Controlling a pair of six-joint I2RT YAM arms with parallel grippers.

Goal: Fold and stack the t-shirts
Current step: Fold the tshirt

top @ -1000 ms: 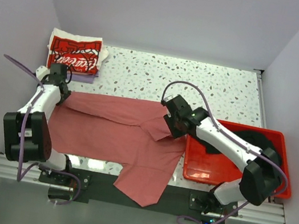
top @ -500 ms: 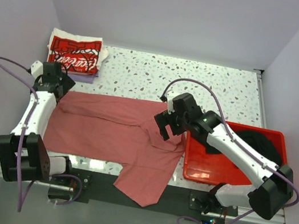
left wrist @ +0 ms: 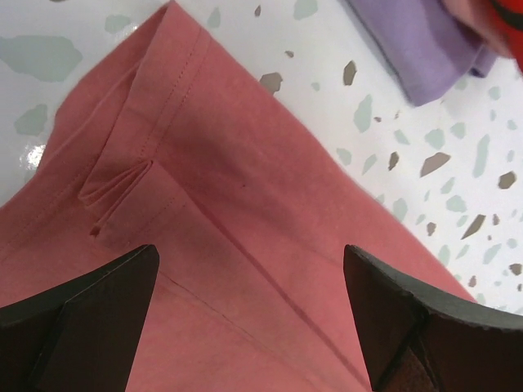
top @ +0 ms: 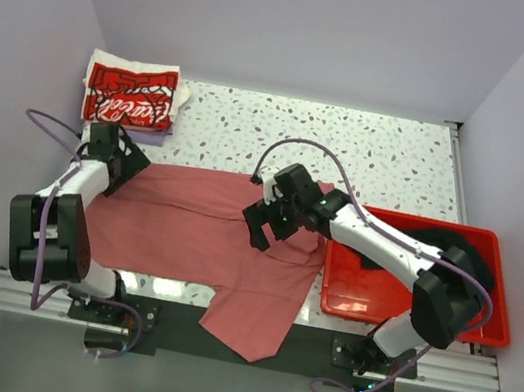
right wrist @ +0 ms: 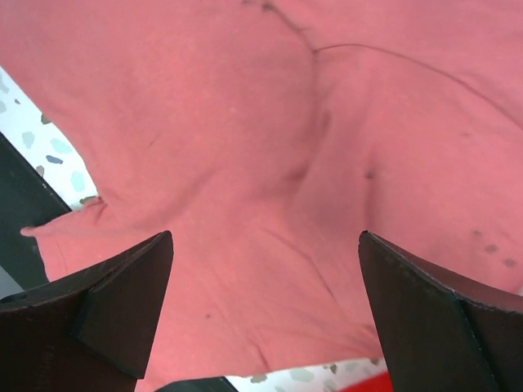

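Since the red shirt (top: 200, 231), spread on the table (top: 353, 141) and drooping over its near edge, is light, limp cloth, a pinch at hem or corner likely suits. Both the left end effector (left wrist: 249, 265) and right end effector (right wrist: 265, 245) hang spread wide over it, empty. Only the left wrist view shows a hem pleat (left wrist: 118, 184); only the top view, the whole folded stack (top: 129, 97).

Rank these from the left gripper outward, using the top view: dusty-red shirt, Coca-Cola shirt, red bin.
1. dusty-red shirt, spread right beneath the left gripper.
2. Coca-Cola shirt, folded at the far-left corner.
3. red bin, across the table, right side.
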